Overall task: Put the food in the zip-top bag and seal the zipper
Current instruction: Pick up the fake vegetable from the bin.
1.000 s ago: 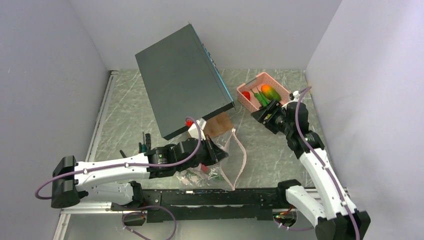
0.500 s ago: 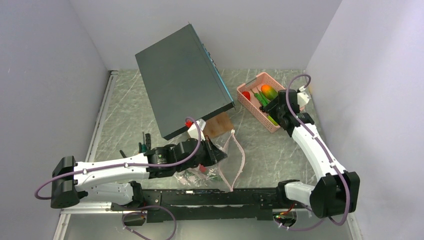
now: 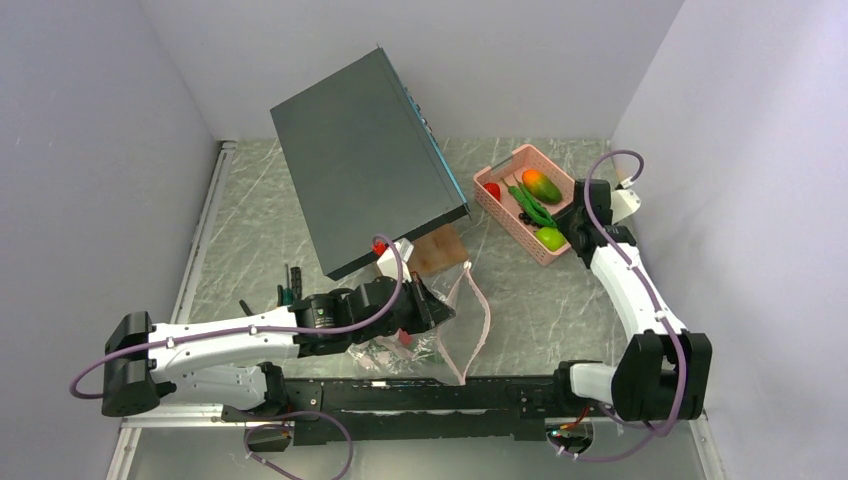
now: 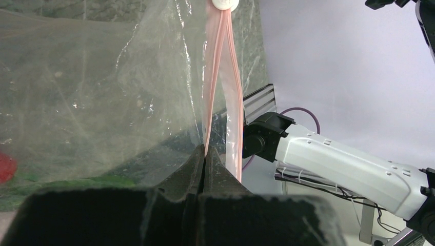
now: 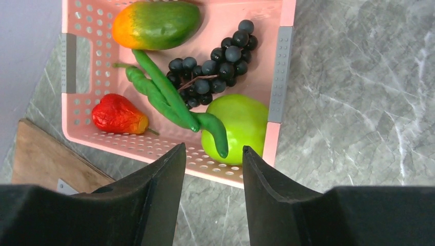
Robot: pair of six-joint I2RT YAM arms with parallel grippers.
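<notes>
Right now, closest to me, my left fingers (image 4: 205, 154) are pressed together on the zipper (image 4: 221, 77). They pinch the pink strip so the mouth of the zip-top bag (image 4: 97, 92) stands up in a loop, and that hold has not shifted over the last second. The bag lies on the desk (image 3: 540, 300) well apart from the pink basket (image 3: 500, 205), off the basket's near-left side. A red piece (image 4: 4, 166) and a green pod (image 4: 82, 182) already show inside it.

Farther out, the right arm is what has changed. A second ago its wrist hung over the basket and hid the lime-green fruit (image 5: 241, 120); now it has swung round to the basket's right side and looks down into it. My right fingers (image 5: 213, 151) are apart with nothing between them, narrower than before, poised above the end of the basket where that fruit sits. The long green pods (image 5: 164, 92) lie partly across the fruit. The black grapes (image 5: 215, 64) sit beyond it, a red-orange fruit (image 5: 115, 115) beside the pods, and the mango (image 5: 156, 23) at the far wall.

I judge this as lining up the next pick. Most of the food is still in the basket, so sealing is some way off.
</notes>
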